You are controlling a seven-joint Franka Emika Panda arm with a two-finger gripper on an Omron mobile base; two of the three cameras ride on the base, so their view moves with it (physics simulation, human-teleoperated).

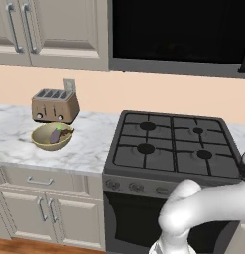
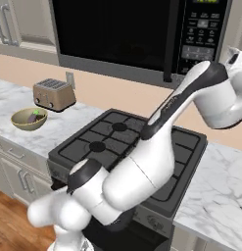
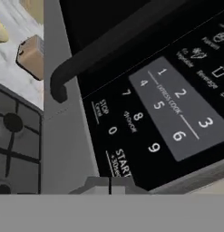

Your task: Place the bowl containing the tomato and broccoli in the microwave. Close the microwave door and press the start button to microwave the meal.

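Hovering hand [image 3: 109,185] beneath start button [image 3: 119,164]

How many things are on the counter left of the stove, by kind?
Toaster: 1
Bowl, yellowish-tan, holding a purple-and-green piece: 1
Wall outlet behind the toaster, on the wall, not counted.
Total on the counter: 2
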